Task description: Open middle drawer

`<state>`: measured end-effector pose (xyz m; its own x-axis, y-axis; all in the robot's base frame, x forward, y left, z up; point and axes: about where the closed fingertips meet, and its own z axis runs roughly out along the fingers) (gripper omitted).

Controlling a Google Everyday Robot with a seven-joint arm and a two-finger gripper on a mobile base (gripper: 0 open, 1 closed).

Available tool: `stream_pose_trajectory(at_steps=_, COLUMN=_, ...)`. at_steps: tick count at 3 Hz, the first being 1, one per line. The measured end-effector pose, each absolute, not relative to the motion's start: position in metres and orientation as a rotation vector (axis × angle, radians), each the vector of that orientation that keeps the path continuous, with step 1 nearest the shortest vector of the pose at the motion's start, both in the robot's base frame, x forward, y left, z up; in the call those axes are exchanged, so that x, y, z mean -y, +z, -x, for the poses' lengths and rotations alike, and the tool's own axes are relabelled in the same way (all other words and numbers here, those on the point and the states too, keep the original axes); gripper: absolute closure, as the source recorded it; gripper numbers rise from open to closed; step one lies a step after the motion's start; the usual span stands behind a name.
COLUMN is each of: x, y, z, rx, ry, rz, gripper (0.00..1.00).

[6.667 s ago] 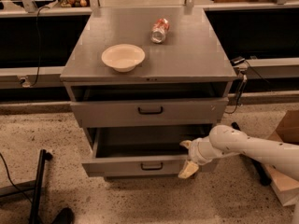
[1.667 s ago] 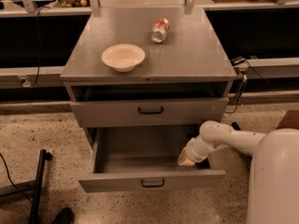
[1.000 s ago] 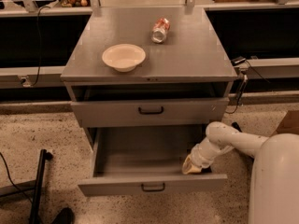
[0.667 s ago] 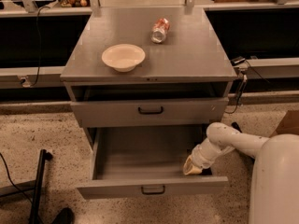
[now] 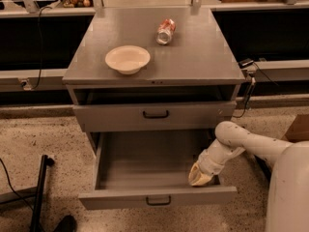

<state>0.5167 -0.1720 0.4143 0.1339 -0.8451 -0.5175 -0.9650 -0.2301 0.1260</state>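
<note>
The middle drawer (image 5: 145, 178) is the low grey one under the closed drawer. It stands pulled far out, with its wide shallow tray showing and nothing in it. Its flat front (image 5: 120, 198) carries a small black loop handle (image 5: 158, 200). My gripper (image 5: 199, 177) reaches in from the right on a white arm (image 5: 241, 141). It sits inside the tray at the right front corner, right behind the drawer front.
Above it is a closed grey drawer (image 5: 111, 117) with a taller front and a black handle (image 5: 155, 114). On the cabinet top (image 5: 203, 57) are a cream bowl (image 5: 127, 59) and a can lying on its side (image 5: 165, 31). A black stand leg (image 5: 39, 192) is on the floor at left.
The middle drawer has slid further out toward the camera. My gripper has moved forward with it, from beside the drawer front to inside the tray's right front corner.
</note>
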Motion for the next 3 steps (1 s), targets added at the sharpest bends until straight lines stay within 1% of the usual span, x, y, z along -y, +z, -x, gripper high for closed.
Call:
stream_pose_trajectory(at_steps=1, x=0.16, y=0.438, z=-0.501, rx=-1.65, ry=0.753, rz=2.214, gripper=1.0)
stream_pose_trajectory(at_steps=2, x=0.16, y=0.442, z=-0.499, rx=-1.652, ry=0.742, rz=2.21, gripper=1.0)
stream_pose_trajectory(at_steps=3, x=0.168, y=0.468, z=-0.498, rx=-1.623, ry=0.735, rz=2.14, gripper=1.0)
